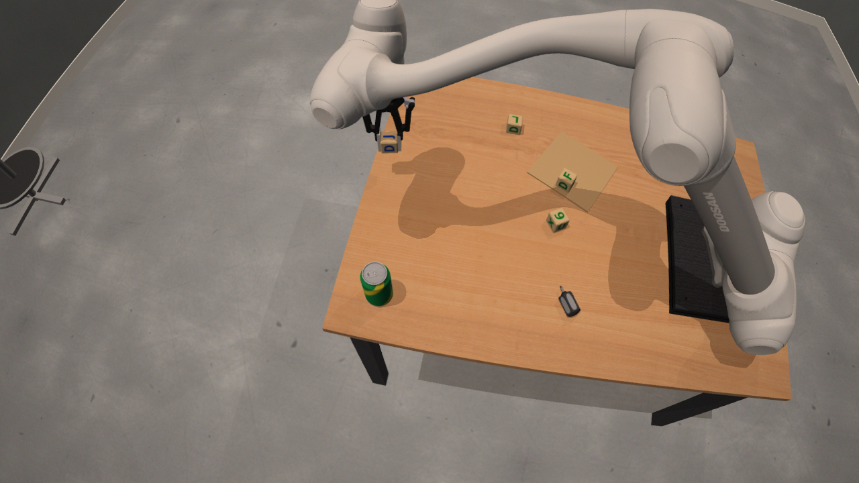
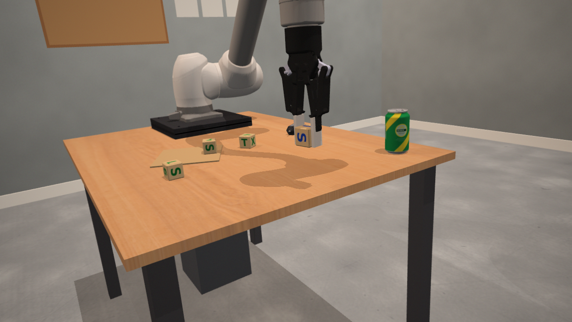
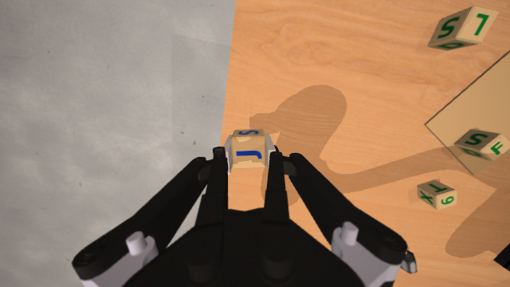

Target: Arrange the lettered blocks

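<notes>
Wooden table (image 1: 468,270) (image 2: 255,200) (image 3: 319,52) below; gripper (image 1: 389,139) (image 2: 308,130) (image 3: 249,143) clasping J block (image 1: 389,143) (image 2: 302,136) (image 3: 249,153) (blue-lettered one), lifted; F block (image 1: 566,180) (image 2: 209,146) (image 3: 481,144) on mat (image 1: 591,165) (image 2: 175,156) (image 3: 482,104).

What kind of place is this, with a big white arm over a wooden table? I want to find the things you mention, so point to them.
Probably a robotics lab or test room: the white arm (image 1: 510,51) (image 2: 246,36) is mounted on the wooden table (image 1: 468,282) (image 2: 224,200), its gripper (image 1: 389,139) (image 2: 307,130) (image 3: 249,143) holds a lettered block, and the floor (image 1: 180,300) (image 2: 480,220) (image 3: 100,100) looks like bare concrete.

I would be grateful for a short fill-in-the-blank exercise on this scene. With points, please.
The gripper (image 1: 389,139) (image 2: 307,130) (image 3: 249,143) holds a block whose letters are coloured ____.
The can (image 1: 376,284) (image 2: 397,130) is green, yellow and silver, and stands ____, not on its side.
The block with F on top (image 1: 566,179) (image 2: 209,146) (image 3: 481,144) rests on the ____.

Missing words: blue; upright; mat.
</notes>
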